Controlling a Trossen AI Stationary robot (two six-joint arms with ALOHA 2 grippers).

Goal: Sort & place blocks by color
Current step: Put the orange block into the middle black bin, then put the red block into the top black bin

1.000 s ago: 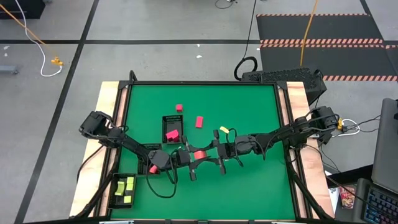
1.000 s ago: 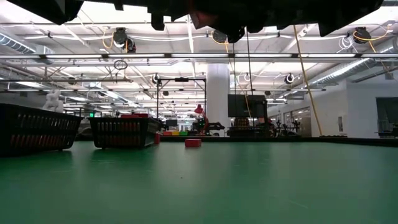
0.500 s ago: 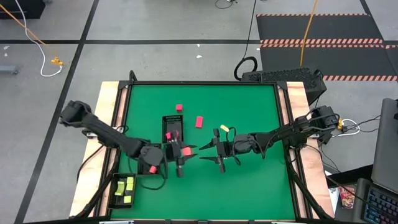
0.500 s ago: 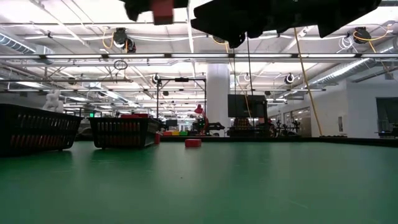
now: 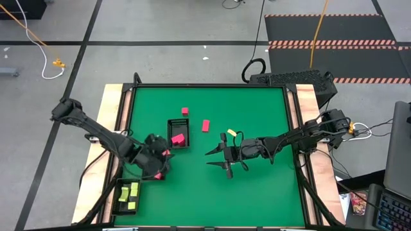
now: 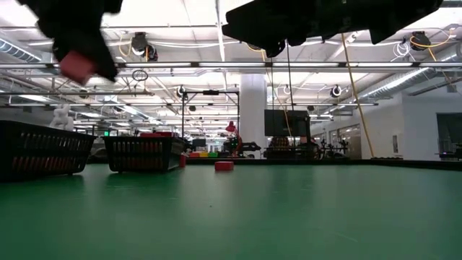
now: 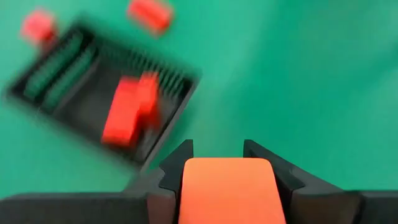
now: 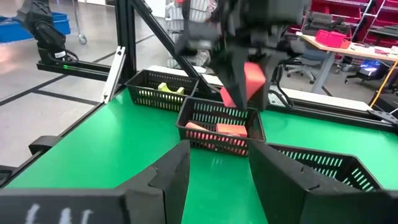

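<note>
My left gripper is shut on a salmon pink block and hangs above a black mesh tray that holds other salmon blocks. In the high view my arm hides most of that tray. My right gripper hovers open over the middle of the table and touches nothing. A second tray holds magenta-red blocks. A third tray, at the near left corner, holds yellow blocks. Two magenta-red blocks lie loose on the mat. My left gripper pinches the salmon pink block between its two fingers, one on each opposite side face. The fingers come at it from above, pointing down. The block is lifted clear and sits tilted over the salmon tray.
The green mat is bare on its right and near parts. A raised frame borders the mat. In the low view two trays stand at the left and a red block lies farther back.
My left gripper, shut on the salmon block, has drawn away from my right gripper at the table's middle. It has swung toward the table's left edge and now hangs over the salmon tray. My right gripper has stayed about where it was.
</note>
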